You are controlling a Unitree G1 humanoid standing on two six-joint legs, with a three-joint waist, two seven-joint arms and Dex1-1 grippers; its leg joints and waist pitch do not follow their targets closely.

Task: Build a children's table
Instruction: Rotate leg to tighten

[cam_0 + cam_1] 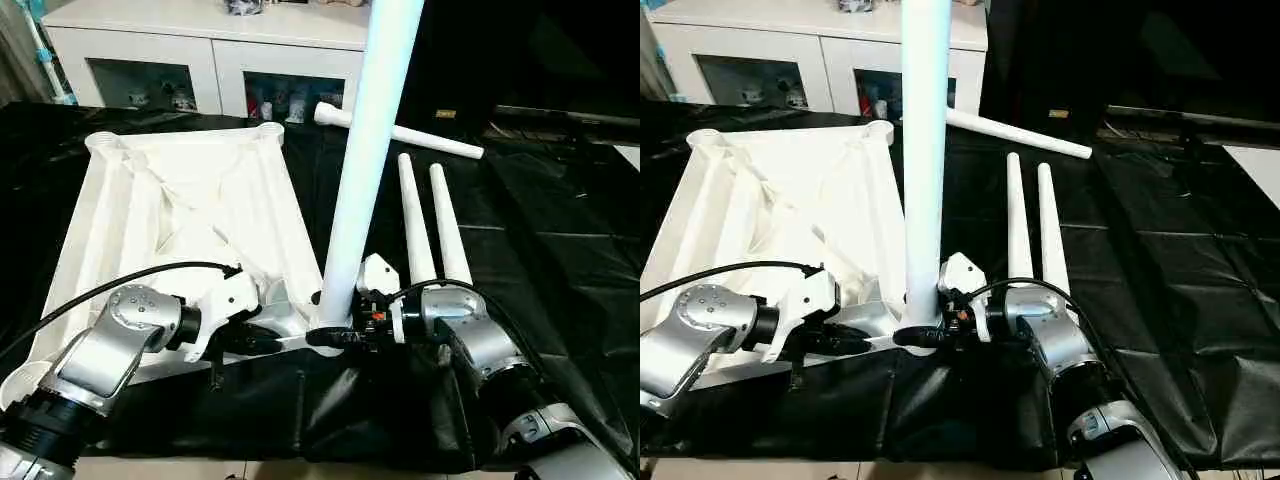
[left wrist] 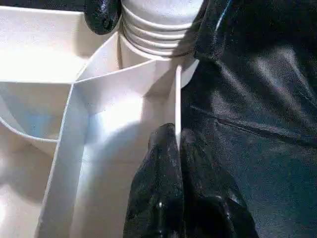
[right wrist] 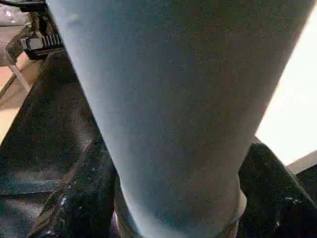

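The white tabletop (image 1: pixel 180 200) lies upside down on a black cloth, ribbed underside up. One white leg (image 1: pixel 365 150) stands upright in its near right corner socket. My right gripper (image 1: pixel 335 335) is shut around the base of this leg; in the right wrist view its fingers (image 3: pixel 74 198) flank the tube (image 3: pixel 168 109). My left gripper (image 1: pixel 265 343) is shut on the tabletop's thin rim (image 2: pixel 177 99) just beside that corner, where the leg's ridged end (image 2: pixel 153 29) enters the socket. Two loose legs (image 1: pixel 432 225) lie side by side to the right. A third (image 1: pixel 400 132) lies across behind them.
A white cabinet (image 1: pixel 200 50) with glass doors stands behind the work. The black cloth (image 1: pixel 540 230) covers the work table out to the right, with dark furniture (image 1: pixel 560 110) at the far right. A bare floor strip (image 1: pixel 200 468) runs along the near edge.
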